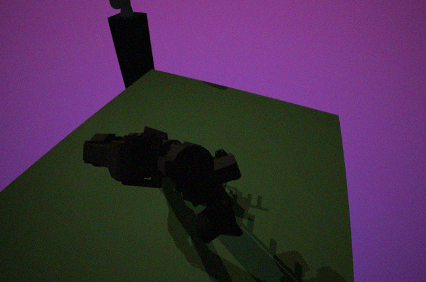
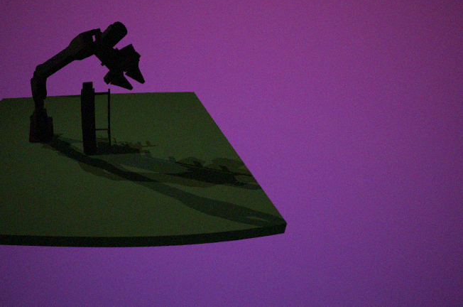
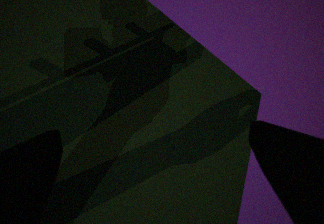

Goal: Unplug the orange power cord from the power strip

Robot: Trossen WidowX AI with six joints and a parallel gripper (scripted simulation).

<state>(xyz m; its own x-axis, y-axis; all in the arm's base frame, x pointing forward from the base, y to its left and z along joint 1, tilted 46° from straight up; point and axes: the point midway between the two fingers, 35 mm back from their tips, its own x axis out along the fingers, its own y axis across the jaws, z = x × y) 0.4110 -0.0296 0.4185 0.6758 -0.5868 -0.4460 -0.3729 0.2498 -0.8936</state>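
The light is very dim and no orange shows. I cannot make out the orange power cord, its plug or the power strip for certain in any view. My gripper (image 1: 223, 235) (image 2: 137, 85) (image 3: 158, 135) is open, its two black fingers wide apart in the wrist view with nothing seen between them. In the exterior view it hangs well above the table, tilted downward. A dark upright post (image 2: 88, 119) with a thin rail (image 2: 109, 119) beside it stands on the table, left of and below the gripper; whether it is part of the strip, I cannot tell.
The green table (image 1: 293, 140) (image 2: 56, 202) (image 3: 200, 195) carries long overlapping shadows. Its edge and a corner show in the wrist view. The arm's base (image 2: 40, 128) stands left of the post. A black pedestal (image 1: 132, 44) with a dark jointed shape on top stands beyond the table's far corner.
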